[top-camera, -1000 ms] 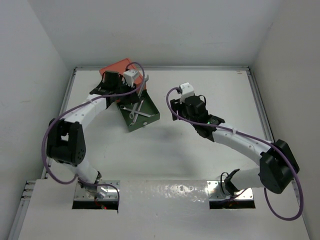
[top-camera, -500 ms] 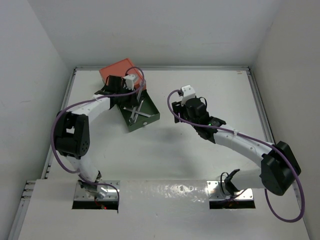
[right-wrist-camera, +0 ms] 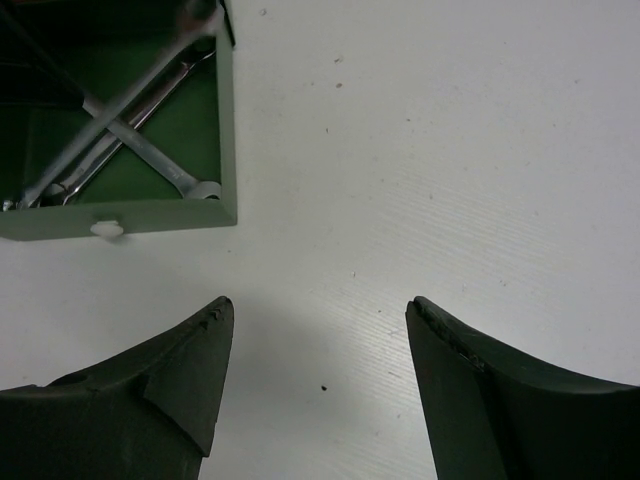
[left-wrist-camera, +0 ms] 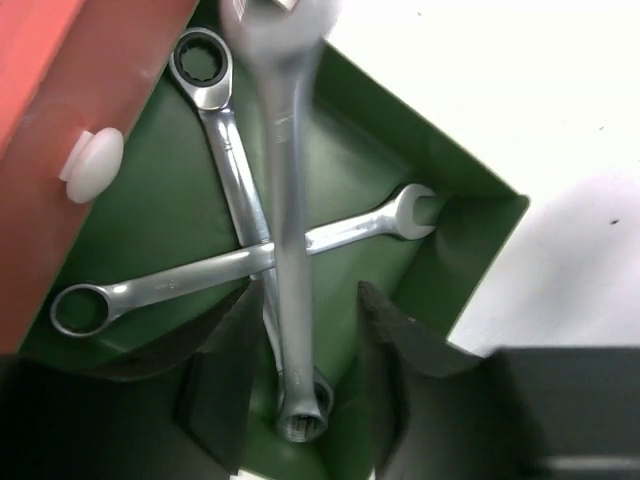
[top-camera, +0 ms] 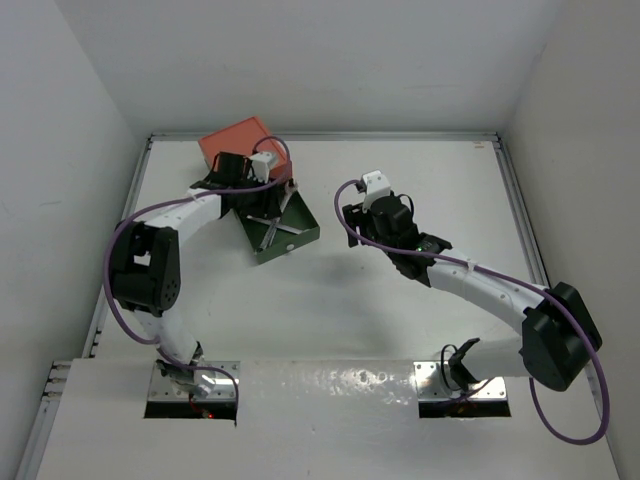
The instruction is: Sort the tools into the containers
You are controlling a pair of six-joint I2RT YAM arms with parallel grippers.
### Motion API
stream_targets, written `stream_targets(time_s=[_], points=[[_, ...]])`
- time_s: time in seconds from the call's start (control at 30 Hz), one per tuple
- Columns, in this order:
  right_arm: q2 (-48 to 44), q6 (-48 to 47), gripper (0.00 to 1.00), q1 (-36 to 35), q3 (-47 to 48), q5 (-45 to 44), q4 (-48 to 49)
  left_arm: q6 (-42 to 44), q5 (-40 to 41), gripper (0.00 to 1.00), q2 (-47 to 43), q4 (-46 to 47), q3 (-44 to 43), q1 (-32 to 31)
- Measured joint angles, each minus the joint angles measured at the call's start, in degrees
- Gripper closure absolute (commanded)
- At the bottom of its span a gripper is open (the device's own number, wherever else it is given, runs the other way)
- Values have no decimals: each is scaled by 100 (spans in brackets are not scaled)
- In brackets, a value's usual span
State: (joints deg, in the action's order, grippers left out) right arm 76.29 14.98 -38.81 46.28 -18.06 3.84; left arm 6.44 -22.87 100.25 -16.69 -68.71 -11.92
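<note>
The dark green drawer (top-camera: 302, 236) stands pulled out below the orange-red drawer (top-camera: 235, 137). In the left wrist view two silver wrenches (left-wrist-camera: 200, 275) lie crossed on the green drawer's floor (left-wrist-camera: 160, 220). A third wrench (left-wrist-camera: 285, 150), blurred, passes lengthwise between the fingers of my left gripper (left-wrist-camera: 305, 300). Those fingers are open: it runs close beside the left one, and a gap separates it from the right one. My right gripper (right-wrist-camera: 320, 305) hovers open over bare table, right of the green drawer (right-wrist-camera: 150, 215), with nothing between its fingers. In the overhead view it (top-camera: 350, 218) is beside the drawer.
The orange-red drawer's white knob (left-wrist-camera: 90, 165) sits just left of the wrenches. The green drawer's knob (right-wrist-camera: 107, 229) faces the front of the table. White walls bound the table at the back and both sides. Purple cables (top-camera: 120, 240) loop along both arms.
My left gripper has opened and let go of the wrench above the green drawer. The left arm shifted slightly earlier; the right arm has barely moved.
</note>
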Motion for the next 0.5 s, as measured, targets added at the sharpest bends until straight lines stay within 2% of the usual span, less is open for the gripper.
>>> stream_targets(time_s=[0.33,0.43,0.5], points=[[243,-111,32,0,52,125,-177,-46,-345,53,4,-37,-662,0],[455,-146,39,0,197,374,-199,-120,-470,53,11,-66,-1102,0],[605,-122,48,-2,299,579,-179,-179,-459,53,31,-157,-1582,2]])
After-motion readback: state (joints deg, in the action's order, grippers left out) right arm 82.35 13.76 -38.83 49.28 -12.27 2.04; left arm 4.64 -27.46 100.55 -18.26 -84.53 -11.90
